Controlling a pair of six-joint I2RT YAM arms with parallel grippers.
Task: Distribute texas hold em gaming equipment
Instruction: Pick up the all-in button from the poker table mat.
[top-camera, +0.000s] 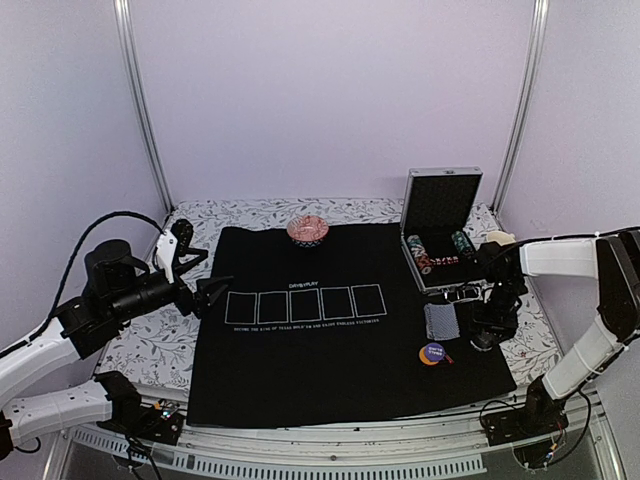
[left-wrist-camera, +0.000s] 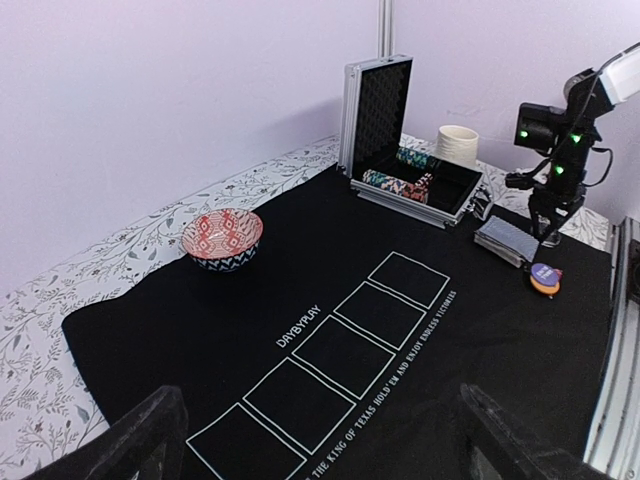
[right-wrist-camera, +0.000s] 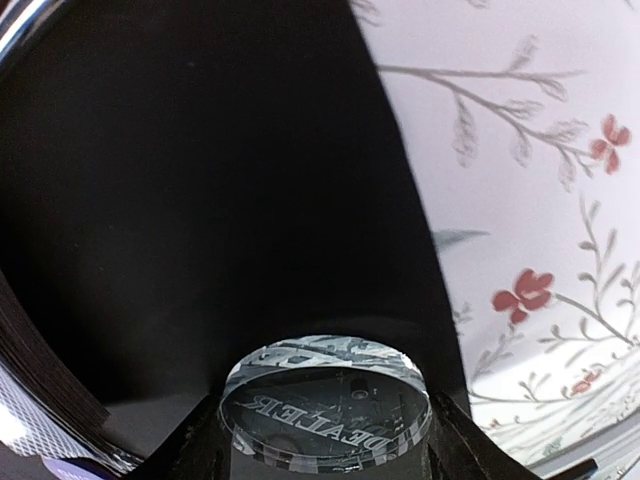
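Looks like a pick on the clear dealer button (right-wrist-camera: 325, 405), lying flat on the black mat (top-camera: 330, 380) close to its right edge, just right of the card deck (top-camera: 441, 320) and near the orange button (top-camera: 433, 352).

To do this one well: squeeze across the rim rather than the top. Keep it gentle to avoid squirting the slick plastic out sideways. Then lift straight up to avoid nudging the deck. Probably worth centring the pinch before any lift.

Got the right gripper (top-camera: 488, 335) down low over it, partway open, fingers (right-wrist-camera: 185, 450) seemingly pressed against both sides of the disc. Calling it grasped, but can't vouch for how firmly.

Nothing in the left gripper (left-wrist-camera: 320, 455), spread wide above the mat's left edge. Plenty of chips (top-camera: 420, 255) sitting in the silver case (top-camera: 441, 195), far right.
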